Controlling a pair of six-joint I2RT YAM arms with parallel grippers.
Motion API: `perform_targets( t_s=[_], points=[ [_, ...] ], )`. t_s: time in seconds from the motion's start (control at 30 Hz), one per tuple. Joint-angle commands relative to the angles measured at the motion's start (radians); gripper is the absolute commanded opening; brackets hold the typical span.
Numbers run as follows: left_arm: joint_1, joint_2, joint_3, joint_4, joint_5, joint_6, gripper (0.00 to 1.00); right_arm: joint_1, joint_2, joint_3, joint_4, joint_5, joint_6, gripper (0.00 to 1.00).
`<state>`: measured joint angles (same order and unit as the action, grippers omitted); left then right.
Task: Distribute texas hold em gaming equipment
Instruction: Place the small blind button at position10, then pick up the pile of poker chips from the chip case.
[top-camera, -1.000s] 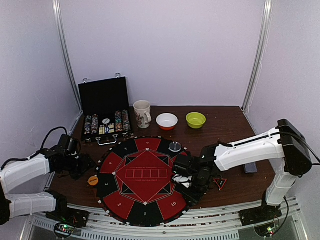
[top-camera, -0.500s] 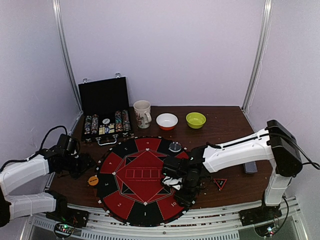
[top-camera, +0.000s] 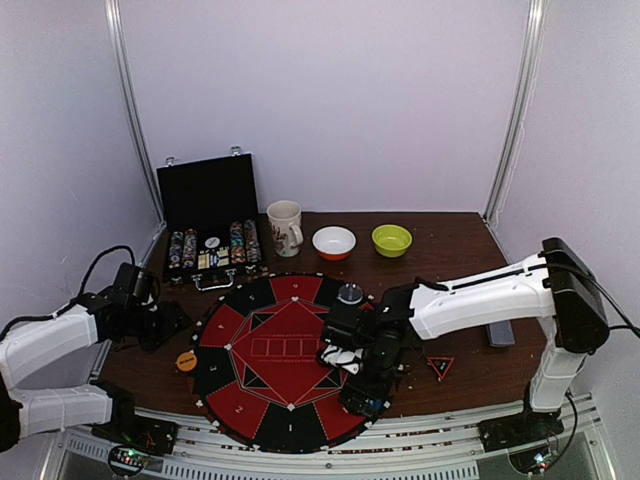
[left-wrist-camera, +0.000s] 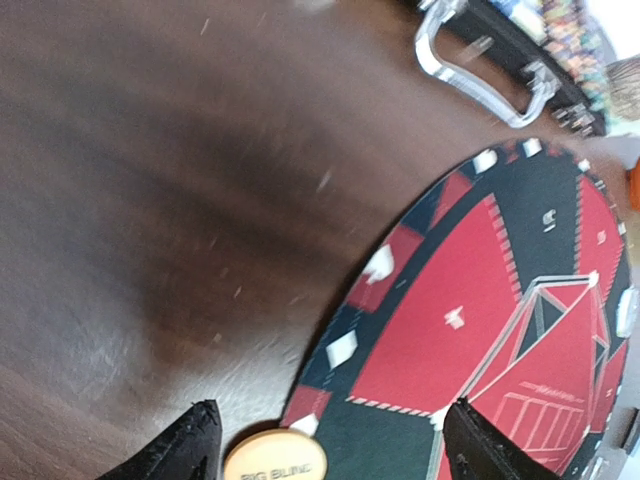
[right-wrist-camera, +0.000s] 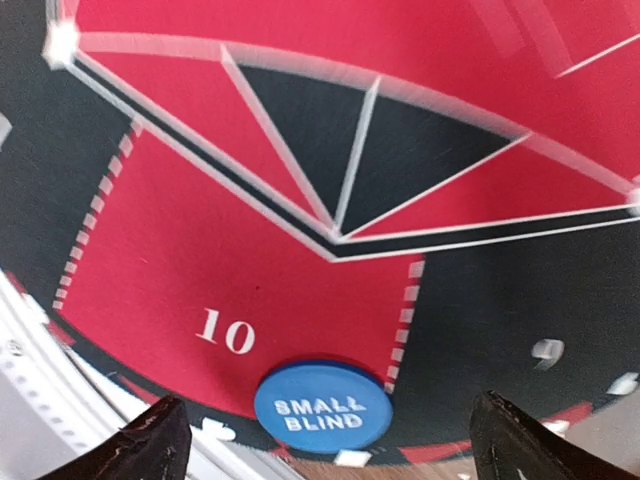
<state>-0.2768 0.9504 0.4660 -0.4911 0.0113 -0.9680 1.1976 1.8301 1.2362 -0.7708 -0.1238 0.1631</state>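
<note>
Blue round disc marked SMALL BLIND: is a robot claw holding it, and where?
No, nothing is held. The right gripper stands open, fingers clear of the blue round SMALL BLIND disc lying flat on the red-and-black round mat. The left gripper is open too.

Two white robot arms with black grippers, seen from above. The left arm (top-camera: 50, 345) lies low along the left side, its forearm reaching rightward from its base, with a black cable looping over the wrist. The left gripper (top-camera: 165, 325) points right and is held low, its jaws spread wide with nothing between them. In its wrist view only the two dark fingertips (left-wrist-camera: 195, 450) show, at the bottom edge. The right arm (top-camera: 480, 295) rises from its base on the right, folds at the elbow and stretches far left across the middle. The right gripper (top-camera: 365, 390) tips downward, back toward the bases, its jaws also spread wide and holding nothing.
</note>
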Motion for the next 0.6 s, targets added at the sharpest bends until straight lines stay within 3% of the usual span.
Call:
perform_targets(
  t_s=[0.0,0.13,0.33,0.57],
  points=[
    [-0.004,0.005,0.085,0.034,-0.057,0.058,0.79,-0.067,-0.144,0.064,-0.017,0.108,0.004,1.0],
    [-0.003,0.037,0.15,0.054,-0.089,0.103,0.79,-0.239,-0.258,0.084,-0.036,0.222,0.037,1.0],
    [-0.003,0.131,0.292,0.139,-0.142,0.212,0.79,-0.651,-0.367,-0.009,-0.116,0.27,0.052,1.0],
    [-0.003,0.246,0.411,0.326,-0.12,0.304,0.8,-1.037,-0.427,-0.094,-0.093,0.175,0.044,1.0]
  ],
)
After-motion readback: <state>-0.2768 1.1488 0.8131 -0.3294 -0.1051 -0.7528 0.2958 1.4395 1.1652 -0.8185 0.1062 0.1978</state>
